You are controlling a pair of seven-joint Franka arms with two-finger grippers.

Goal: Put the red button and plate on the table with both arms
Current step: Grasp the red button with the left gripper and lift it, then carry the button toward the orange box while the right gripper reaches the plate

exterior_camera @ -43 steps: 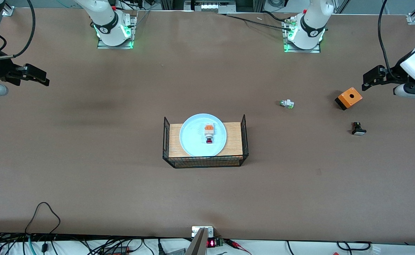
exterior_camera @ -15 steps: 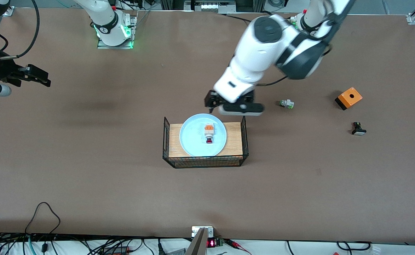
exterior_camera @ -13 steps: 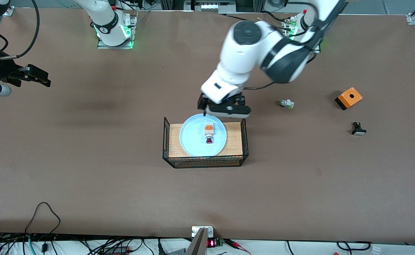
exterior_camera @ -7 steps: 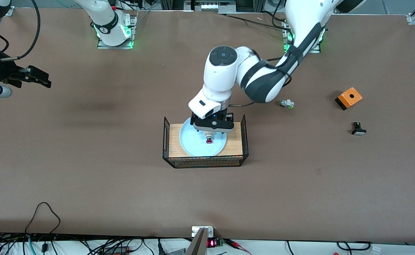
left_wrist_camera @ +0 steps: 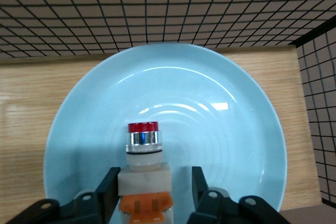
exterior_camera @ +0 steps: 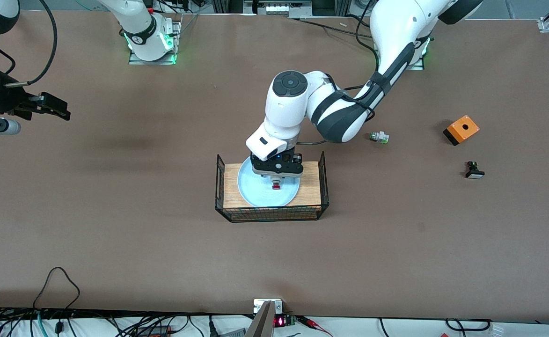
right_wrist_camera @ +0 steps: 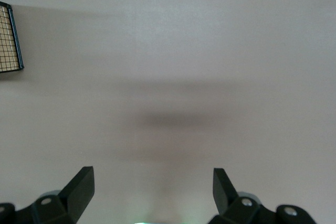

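A: Where do the task's things lie?

B: The red button (left_wrist_camera: pixel 143 161) lies at the middle of the plate (exterior_camera: pixel 255 187), and the plate sits on the wood inside the wire basket (exterior_camera: pixel 223 206) at the middle of the desk (exterior_camera: pixel 115 234), well away from every edge.

A: And the grippers?

B: The left gripper (left_wrist_camera: pixel 152 190) is down over the plate, its jaws standing one on each side of the button's white body, touching it or just beside it; a firm pinch cannot be confirmed. The right gripper (right_wrist_camera: pixel 152 187) waits over bare desk toward the right arm's end, jaws spread wide with nothing between them.

A: How should the button handle?

B: It looks small, light and rigid. The flat white flanks give the surest hold; the chrome collar and round red cap would likely slip. The glazed plate looks smooth, stiff and probably breakable, best taken at its raised rim.

A: Other items?

B: An orange box (exterior_camera: pixel 461 129), a green-tipped part (exterior_camera: pixel 379 137) and a black part (exterior_camera: pixel 474 170) lie toward the left arm's end.
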